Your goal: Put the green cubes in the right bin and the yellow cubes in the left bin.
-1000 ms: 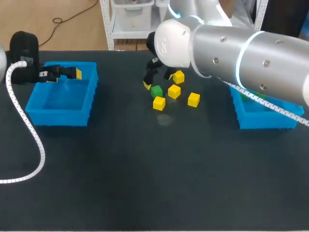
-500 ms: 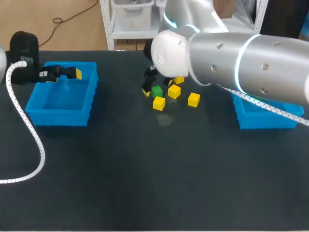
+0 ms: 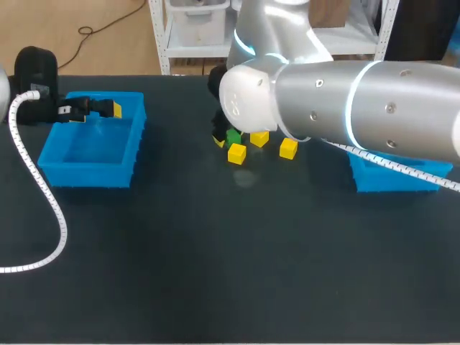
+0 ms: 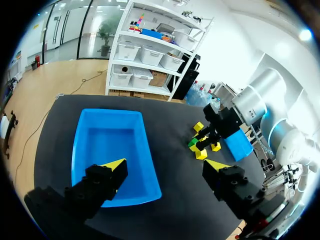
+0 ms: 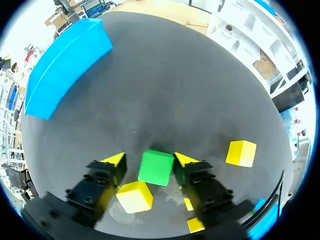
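Tabletop point(image 3: 215, 273) is black and flat, and it runs wide from left to right. A blue left bin point(image 3: 86, 154) sits on the far left part. A blue right bin point(image 3: 395, 178) sits on the right, partly hidden under the big silver right arm point(image 3: 359, 100). A white bumpy hose point(image 3: 43, 194) curls over the left side of the table. Near the far middle lies a little bunch of cubes. The green cube point(image 5: 156, 167) is small and bright, with flat sides and soft corners. It rests on the table right between the two fingers of the right gripper point(image 5: 149, 160). Those fingers are spread, and a thin gap shows between the cube and one finger. A first yellow cube point(image 3: 236, 153) sits just beside the green one, a bit nearer. A second yellow cube point(image 3: 259, 139) and a third yellow cube point(image 3: 288, 148) lie to the right of it. The left gripper point(image 4: 166, 165) hangs over the far side of the left bin with its fingers wide apart.
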You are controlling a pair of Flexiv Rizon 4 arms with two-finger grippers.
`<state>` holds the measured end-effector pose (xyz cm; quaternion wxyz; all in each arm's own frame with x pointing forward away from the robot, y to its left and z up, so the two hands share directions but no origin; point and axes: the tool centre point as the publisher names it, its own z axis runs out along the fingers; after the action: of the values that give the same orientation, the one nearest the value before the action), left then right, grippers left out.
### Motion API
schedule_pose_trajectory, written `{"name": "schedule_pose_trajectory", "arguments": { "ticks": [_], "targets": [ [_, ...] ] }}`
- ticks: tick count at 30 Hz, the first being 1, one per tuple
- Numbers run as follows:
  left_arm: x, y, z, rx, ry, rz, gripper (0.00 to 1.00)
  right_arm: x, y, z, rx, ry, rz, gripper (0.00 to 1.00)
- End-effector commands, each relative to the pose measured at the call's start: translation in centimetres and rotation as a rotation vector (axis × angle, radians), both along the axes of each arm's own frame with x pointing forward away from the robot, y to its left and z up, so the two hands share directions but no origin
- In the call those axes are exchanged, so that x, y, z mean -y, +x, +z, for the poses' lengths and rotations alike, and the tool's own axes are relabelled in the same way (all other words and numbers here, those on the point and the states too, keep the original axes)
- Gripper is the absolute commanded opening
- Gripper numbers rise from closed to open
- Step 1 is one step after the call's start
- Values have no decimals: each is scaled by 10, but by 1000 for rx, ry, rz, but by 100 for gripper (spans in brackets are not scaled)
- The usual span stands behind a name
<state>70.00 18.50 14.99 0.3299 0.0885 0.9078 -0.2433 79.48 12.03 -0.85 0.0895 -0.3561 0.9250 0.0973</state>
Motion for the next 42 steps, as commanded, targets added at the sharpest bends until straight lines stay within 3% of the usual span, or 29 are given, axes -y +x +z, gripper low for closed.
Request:
{"name": "schedule_pose_trajectory", "arguments": {
  "ticks": [1, 9, 14, 19, 25, 32, 37, 42],
  "targets": [
    [0, 0, 0, 0, 0, 0, 100, 2, -7, 3, 25, -6, -7, 0],
    [0, 0, 0, 0, 0, 0, 100, 7, -7, 24, 86, 6, 3, 0],
    [0, 0, 0, 0, 0, 0, 100, 26, -2, 63, 167, 64, -17, 0],
    [0, 0, 0, 0, 0, 0, 100, 69, 15, 105, 243, 125, -106, 0],
    [0, 0, 0, 0, 0, 0, 100, 152, 30, 136, 293, 189, -284, 0],
    [0, 0, 0, 0, 0, 0, 100, 252, 25, 138, 300, 240, -493, 0],
    [0, 0, 0, 0, 0, 0, 100, 293, 12, 125, 286, 248, -575, 0],
    [0, 0, 0, 0, 0, 0, 100, 316, -3, 109, 258, 259, -616, 0]
  ]
}}
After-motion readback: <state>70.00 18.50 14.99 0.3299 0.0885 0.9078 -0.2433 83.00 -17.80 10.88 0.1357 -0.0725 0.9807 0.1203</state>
